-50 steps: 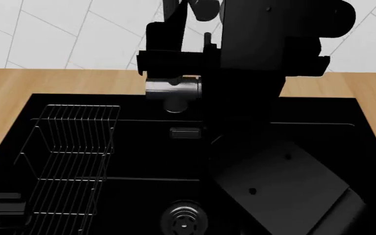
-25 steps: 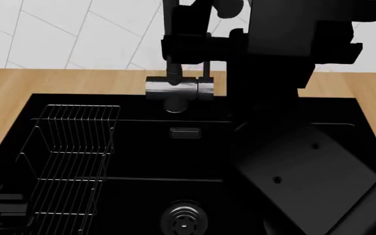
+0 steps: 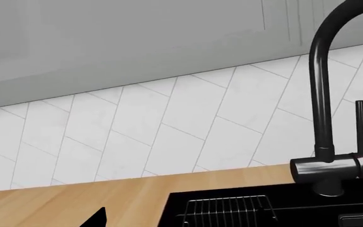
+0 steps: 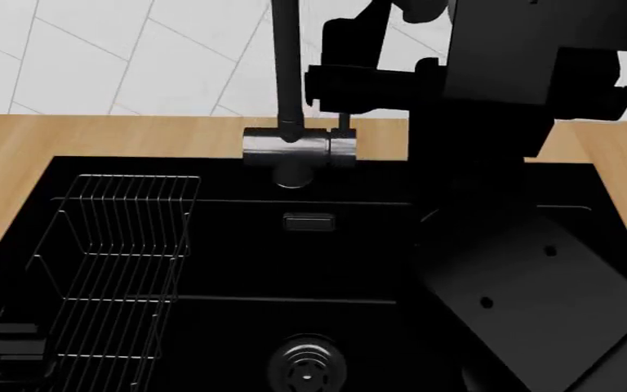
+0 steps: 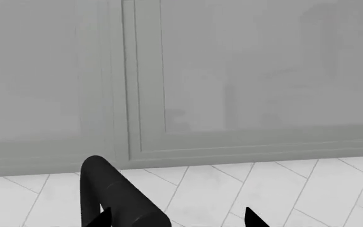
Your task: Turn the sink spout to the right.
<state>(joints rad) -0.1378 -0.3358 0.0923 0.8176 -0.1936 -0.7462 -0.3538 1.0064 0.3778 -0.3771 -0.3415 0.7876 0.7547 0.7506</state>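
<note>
The sink spout point(image 4: 284, 65) is a thin black tube rising from a chrome-grey base point(image 4: 291, 151) behind the black sink point(image 4: 237, 261). A shorter lever rod point(image 4: 343, 124) stands beside it. The left wrist view shows the spout point(image 3: 321, 94) curving over at its top, with the base point(image 3: 332, 166) and sink point(image 3: 282, 203) below. My right gripper point(image 4: 346, 57) is high up, just right of the tube. In the right wrist view it point(image 5: 175, 220) is open, with the spout's rounded head point(image 5: 115, 198) between the fingers, close to one fingertip point(image 5: 99, 220). Only one left fingertip point(image 3: 96, 220) shows.
A silvery-grey wire rack point(image 4: 117, 278) sits in the sink's left half. The round drain point(image 4: 307, 365) and overflow slot point(image 4: 308, 222) lie mid-basin. My right arm point(image 4: 509, 269) covers the sink's right half. Wooden counter point(image 4: 95, 135) and white tiled wall point(image 4: 128, 49) lie behind.
My right arm and gripper have shifted to the right in the head view. The spout's upright tube, partly hidden a second ago, now shows left of the gripper.
</note>
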